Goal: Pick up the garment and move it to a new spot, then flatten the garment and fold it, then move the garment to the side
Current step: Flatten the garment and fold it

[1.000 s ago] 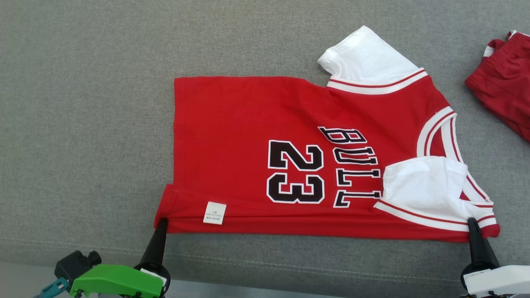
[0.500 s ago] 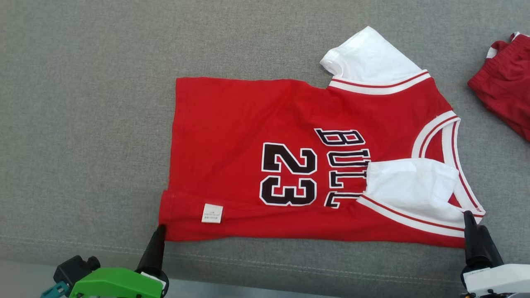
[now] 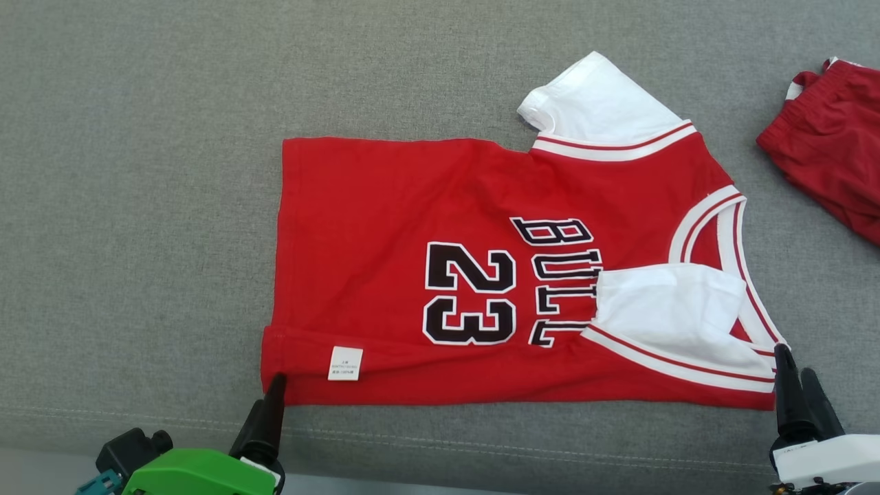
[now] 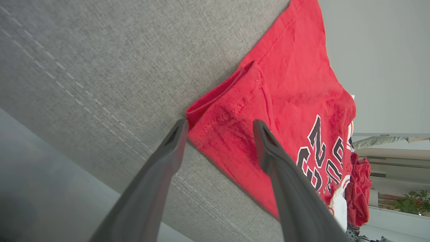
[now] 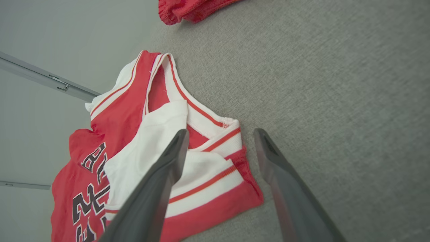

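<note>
Red jersey with white sleeves and black "23" (image 3: 385, 206) lies by front edge of grey fabric surface (image 3: 137, 206); crumpled red shorts (image 3: 825, 179) at right edge, well apart. Left gripper (image 4: 218, 126), right gripper (image 5: 220, 132): jaws released at jersey's near corners. Left wrist view adds green potted plant (image 4: 411, 201)

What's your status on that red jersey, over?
Left gripper open at hem corner. Right gripper open at shoulder corner. Jersey lies on grey cushion, near edge folded over. Red shorts far right, not touching.

Head view: high, looking down over the whole red, white-trimmed jersey (image 3: 385, 227).
Wrist views: close, low; each shares one jersey corner.
</note>
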Robot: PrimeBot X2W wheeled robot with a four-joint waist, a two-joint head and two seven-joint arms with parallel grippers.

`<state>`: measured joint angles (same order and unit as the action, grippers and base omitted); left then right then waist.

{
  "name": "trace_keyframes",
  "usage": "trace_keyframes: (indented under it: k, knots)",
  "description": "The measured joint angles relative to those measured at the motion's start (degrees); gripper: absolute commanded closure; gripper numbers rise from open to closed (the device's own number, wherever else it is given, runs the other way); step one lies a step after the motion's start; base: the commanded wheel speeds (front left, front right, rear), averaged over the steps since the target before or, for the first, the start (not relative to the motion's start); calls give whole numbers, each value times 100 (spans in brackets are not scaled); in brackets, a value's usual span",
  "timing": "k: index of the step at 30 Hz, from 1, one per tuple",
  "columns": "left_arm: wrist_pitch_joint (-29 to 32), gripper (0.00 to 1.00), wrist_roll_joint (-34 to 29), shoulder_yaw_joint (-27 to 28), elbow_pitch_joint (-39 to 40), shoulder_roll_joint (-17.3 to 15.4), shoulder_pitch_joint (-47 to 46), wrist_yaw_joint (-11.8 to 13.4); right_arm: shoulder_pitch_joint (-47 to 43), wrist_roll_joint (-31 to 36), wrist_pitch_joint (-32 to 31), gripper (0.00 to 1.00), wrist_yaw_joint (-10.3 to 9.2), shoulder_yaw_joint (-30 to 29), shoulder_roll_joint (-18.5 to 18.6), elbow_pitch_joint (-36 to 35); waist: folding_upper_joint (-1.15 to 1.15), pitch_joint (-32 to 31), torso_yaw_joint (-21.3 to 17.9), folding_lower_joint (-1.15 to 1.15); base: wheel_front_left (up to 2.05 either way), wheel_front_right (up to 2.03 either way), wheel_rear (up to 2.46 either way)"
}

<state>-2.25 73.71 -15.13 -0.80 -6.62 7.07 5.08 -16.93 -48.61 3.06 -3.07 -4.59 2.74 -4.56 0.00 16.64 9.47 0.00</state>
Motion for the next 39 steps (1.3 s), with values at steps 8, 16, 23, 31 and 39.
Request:
trace_keyframes:
  k: [8, 16, 23, 31, 39]
  knots:
    - [-33, 0, -615, 2, 212, -594, -8, 46, 324, 724, -120, 0, 56, 170, 734, -537, 0, -69, -62, 0, 0, 0, 0]
    - [634, 0, -1114, -412, 911, -1334, -983, -321, 1387, 1151, -782, 0, 102, 532, 1377, -890, 0, 171, -42, 0, 0, 0, 0]
    - [1491, 0, -948, -500, 859, -1805, -1963, -577, 2997, 1522, -1734, 0, -8, 815, 1881, -516, 0, 588, -11, 0, 0, 0, 0]
    - [2239, 0, -584, -549, 535, -1860, -2978, -868, 4420, 1788, -2661, 0, -64, 1012, 2279, 144, 0, 1185, 29, 0, 0, 0, 0]
    - [2576, 0, -502, -579, 29, -1844, -3787, -1014, 5420, 1839, -3148, 0, 160, 1349, 2428, 538, 0, 1834, 192, 0, 0, 0, 0]
